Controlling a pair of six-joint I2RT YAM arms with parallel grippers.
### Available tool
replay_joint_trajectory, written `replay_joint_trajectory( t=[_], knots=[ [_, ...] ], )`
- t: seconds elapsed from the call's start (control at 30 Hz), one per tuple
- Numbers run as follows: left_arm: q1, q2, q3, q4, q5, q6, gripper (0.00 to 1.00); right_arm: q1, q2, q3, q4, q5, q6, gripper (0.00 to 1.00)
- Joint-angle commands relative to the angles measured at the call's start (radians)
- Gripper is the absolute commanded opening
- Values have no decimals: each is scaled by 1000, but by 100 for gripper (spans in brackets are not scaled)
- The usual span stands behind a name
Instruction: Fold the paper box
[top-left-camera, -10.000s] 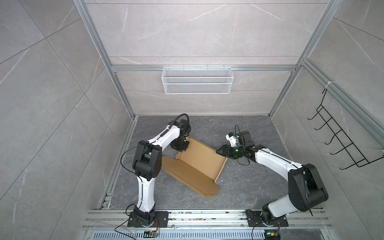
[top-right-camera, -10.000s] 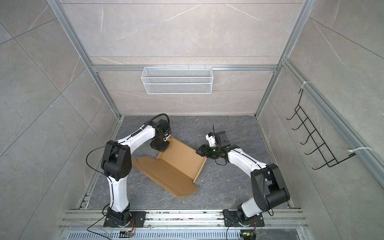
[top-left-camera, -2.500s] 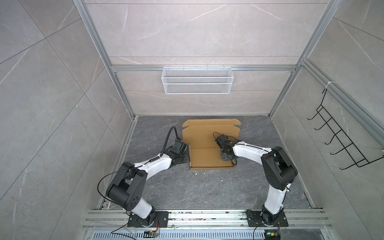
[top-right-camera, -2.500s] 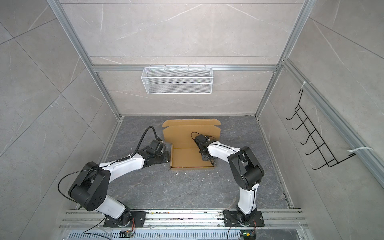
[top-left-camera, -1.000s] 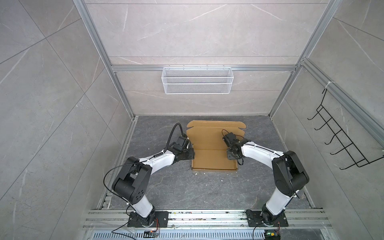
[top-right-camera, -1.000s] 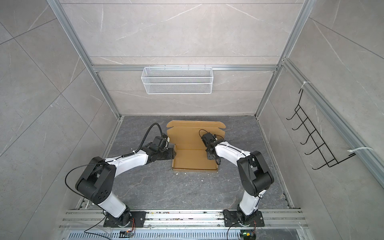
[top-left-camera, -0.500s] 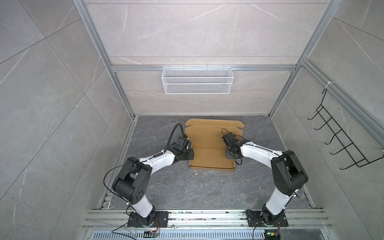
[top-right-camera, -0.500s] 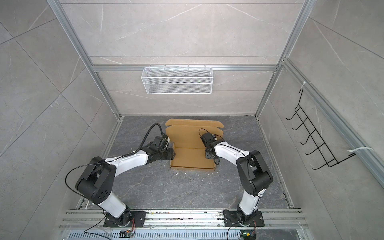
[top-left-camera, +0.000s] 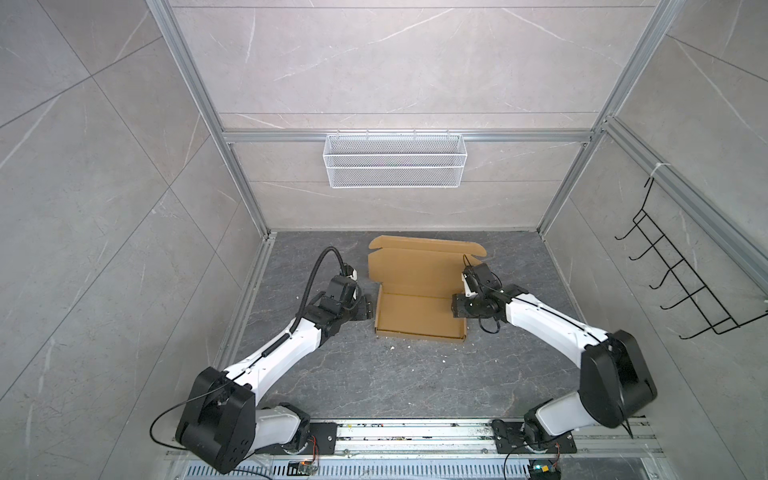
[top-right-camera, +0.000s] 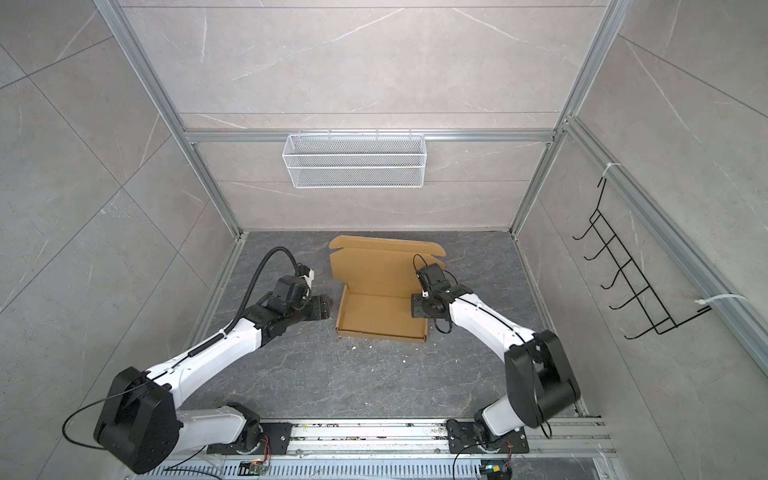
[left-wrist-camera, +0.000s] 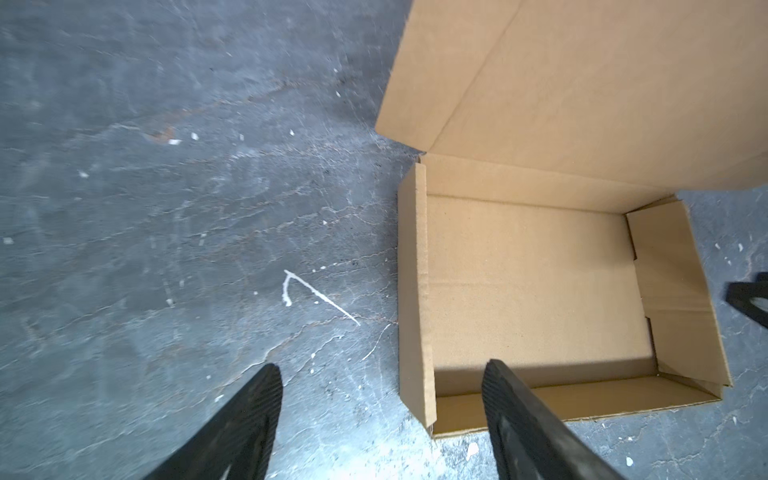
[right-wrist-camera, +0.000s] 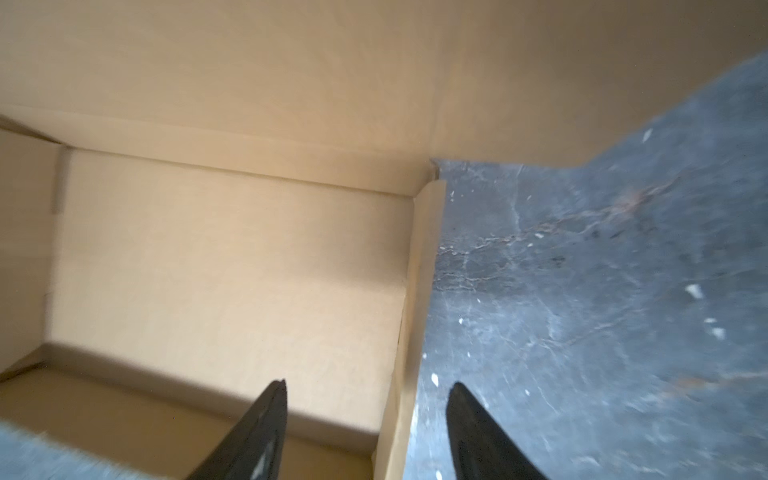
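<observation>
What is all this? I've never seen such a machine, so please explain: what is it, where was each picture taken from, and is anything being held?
It is a pair of white robot arms working at one table. Two pictures look down from overhead, side by side and almost alike. The other two come from a small camera on each arm's wrist, so the black prongs at their edge are that arm's own pincer. On the dark tabletop sits a brown cardboard box, its low walls folded up and its lid tipped back open. The left pincer and the right pincer are both open, each beside a side wall of the box. Neither holds anything.
</observation>
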Motion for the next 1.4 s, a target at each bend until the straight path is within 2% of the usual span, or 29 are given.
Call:
replay_joint_trajectory(
  t=[0.0,0.07,0.1,0.13,0.2,0.23,0.37,0.43,0.5,0.6,0.67,0.77,1.0,1.17,1.37],
  knots=[
    [51,-76,-12,5,-39,15,98,-4,-182,-78,11,103,-47,70],
    [94,-97,-15,30,-19,12,100,-6,-271,-125,58,226,4,99],
    [125,-94,-9,40,18,15,100,-10,-292,-132,63,291,56,99],
    [156,-89,1,51,71,30,100,-23,-302,-132,88,263,29,99],
    [205,-61,35,60,160,65,99,-53,-289,-106,119,148,-65,99],
    [223,-42,59,60,206,90,96,-75,-266,-78,115,40,-127,95],
    [275,34,130,74,389,174,90,-173,-156,65,14,-130,-268,78],
    [284,88,179,79,453,228,87,-212,-148,93,13,-176,-304,73],
    [285,143,230,73,500,287,86,-242,-155,102,26,-197,-326,72],
    [288,215,309,56,558,390,84,-290,-156,102,43,-276,-374,77],
    [300,258,362,28,608,458,84,-302,-140,102,46,-280,-409,80],
    [352,339,457,-22,726,510,84,-348,-117,74,119,-393,-456,83],
    [372,468,626,-192,879,677,83,-407,37,177,150,-539,-533,84],
    [371,508,639,-180,924,717,82,-414,129,265,99,-623,-608,84],
    [362,554,667,-171,959,719,80,-414,161,275,107,-644,-646,82]
  ],
)
